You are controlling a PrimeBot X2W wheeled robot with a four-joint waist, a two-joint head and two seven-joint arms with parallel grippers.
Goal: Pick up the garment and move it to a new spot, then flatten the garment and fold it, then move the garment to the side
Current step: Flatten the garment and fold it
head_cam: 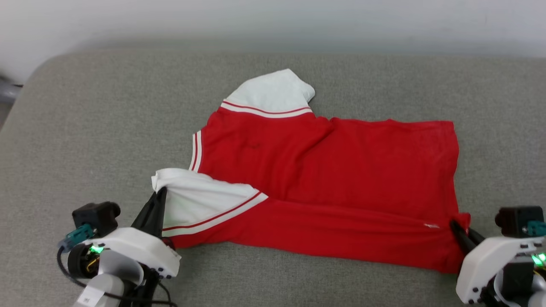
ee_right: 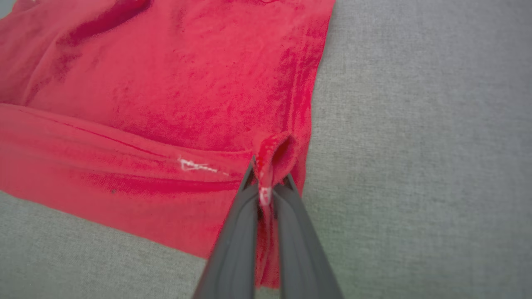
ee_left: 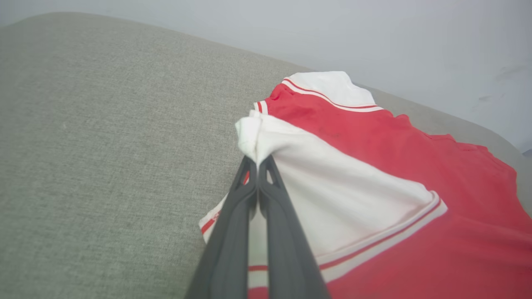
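Grey cushion (white wall behind) bearing garment.

the garment runs past the right wrist view's edges.

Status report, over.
Left gripper shut on white sleeve. Right gripper shut on hem corner. Red white-sleeved jersey shirt part-folded on grey fabric cushion. No obstructions.
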